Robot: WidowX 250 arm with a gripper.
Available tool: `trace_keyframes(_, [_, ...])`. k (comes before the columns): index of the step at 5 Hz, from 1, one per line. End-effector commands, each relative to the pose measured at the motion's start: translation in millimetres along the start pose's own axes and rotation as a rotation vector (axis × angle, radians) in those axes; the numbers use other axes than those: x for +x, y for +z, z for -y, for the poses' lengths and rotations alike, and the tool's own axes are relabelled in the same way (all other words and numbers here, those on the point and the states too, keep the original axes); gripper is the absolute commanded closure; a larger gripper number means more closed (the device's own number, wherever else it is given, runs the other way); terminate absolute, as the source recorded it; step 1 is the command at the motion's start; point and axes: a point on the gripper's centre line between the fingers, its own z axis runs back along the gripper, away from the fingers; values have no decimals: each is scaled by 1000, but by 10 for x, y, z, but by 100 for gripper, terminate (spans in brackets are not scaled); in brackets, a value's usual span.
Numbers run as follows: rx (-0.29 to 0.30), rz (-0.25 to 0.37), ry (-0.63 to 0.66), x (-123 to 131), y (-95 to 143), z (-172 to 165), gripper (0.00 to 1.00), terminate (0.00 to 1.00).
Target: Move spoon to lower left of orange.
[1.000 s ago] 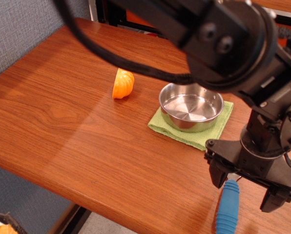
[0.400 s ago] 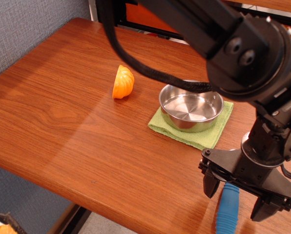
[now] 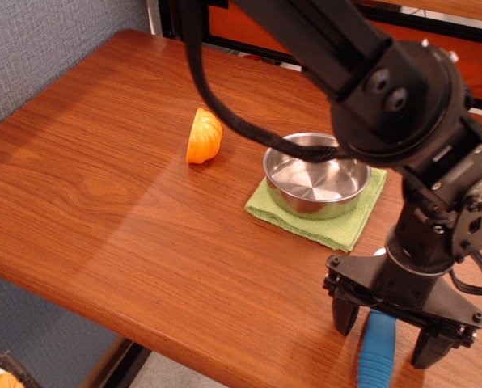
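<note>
1. The step in hand was the pickup: the gripper (image 3: 386, 338) hung with its jaws spread wide, straddling the blue handle of the spoon (image 3: 377, 350), one fingertip on either side and neither yet pressing on it.
2. The spoon lay on the wooden table (image 3: 103, 186) well to the lower right of the pan (image 3: 316, 175), near the table's front edge; its metal bowl was hidden under the gripper body.
3. The orange (image 3: 204, 136) sat just left of the pan and a little behind it, well apart from the spoon.
4. The pan rested on the green cloth (image 3: 283, 212), untouched.
5. The next move, as I judged it, called for clenching the jaws on the handle, lifting clear, and carrying the spoon past the pan's front-left side to the bare wood below and left of the orange, without clipping the pan or cloth.
6. Compared with a second earlier, the gripper had sunk lower and shifted slightly left, so its fingers reached further down along the handle; the spoon, orange and pan had not moved.
</note>
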Motion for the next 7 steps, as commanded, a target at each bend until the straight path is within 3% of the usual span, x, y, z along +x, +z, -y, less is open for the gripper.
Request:
trace_keyframes(1, [-21, 7, 18, -22, 59, -6, 100, 0])
trace_keyframes(3, [-25, 17, -2, -33, 98, 26, 100, 0])
trace_keyframes(4, [-35, 58, -12, -32, 295, -30, 100, 0])
trace_keyframes(6, [-17, 155, 13, -38, 826, -418, 100, 0])
trace_keyframes(7, [-16, 157, 91, -67, 935, -821, 100, 0])
